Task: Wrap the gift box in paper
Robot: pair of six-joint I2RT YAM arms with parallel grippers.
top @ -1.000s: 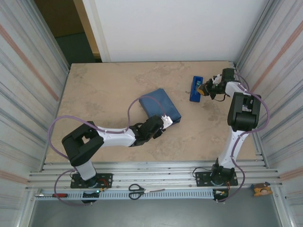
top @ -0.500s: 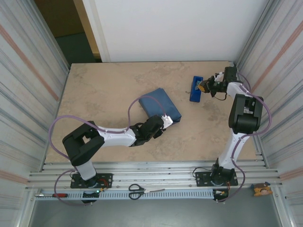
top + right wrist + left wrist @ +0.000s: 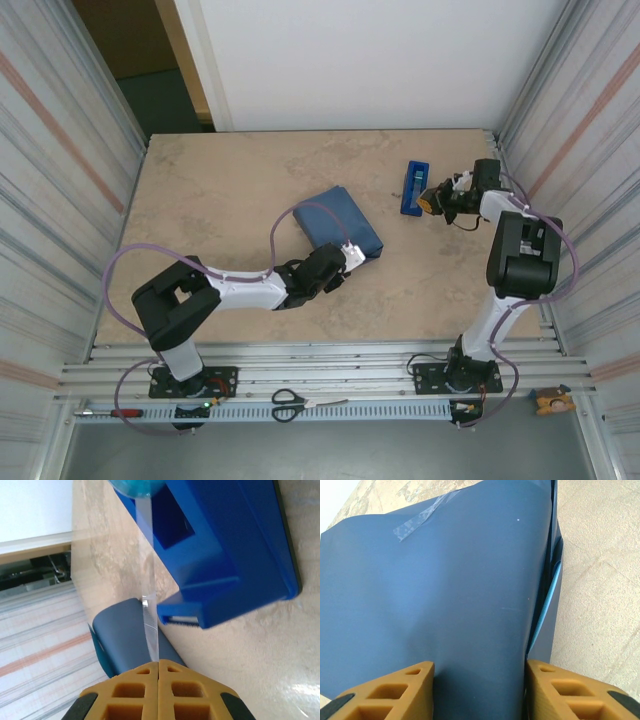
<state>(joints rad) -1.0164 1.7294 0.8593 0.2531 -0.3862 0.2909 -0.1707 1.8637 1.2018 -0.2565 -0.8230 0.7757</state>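
The paper (image 3: 338, 222), dark blue side out, lies folded into a flat package at the table's middle. The gift box is hidden inside it. A strip of clear tape (image 3: 422, 516) sits on the paper (image 3: 445, 580) near its far edge. My left gripper (image 3: 350, 255) is at the package's near right corner. In the left wrist view it (image 3: 479, 690) has one finger pressed to each side of the wrapped end. My right gripper (image 3: 432, 197) is just right of the blue tape dispenser (image 3: 413, 187). It (image 3: 159, 680) is shut on a clear tape strip (image 3: 150, 615) that runs back to the dispenser (image 3: 235, 545).
Scissors (image 3: 290, 403) and a red-handled screwdriver (image 3: 120, 412) lie on the rail at the near edge. Corrugated walls close in both sides. A small orange object (image 3: 552, 402) sits at the bottom right. Bare tabletop (image 3: 220, 180) spreads to the left and back.
The right arm has swung nearer and to the right, and its gripper has stayed beside the dispenser. The left arm and the package have not moved.
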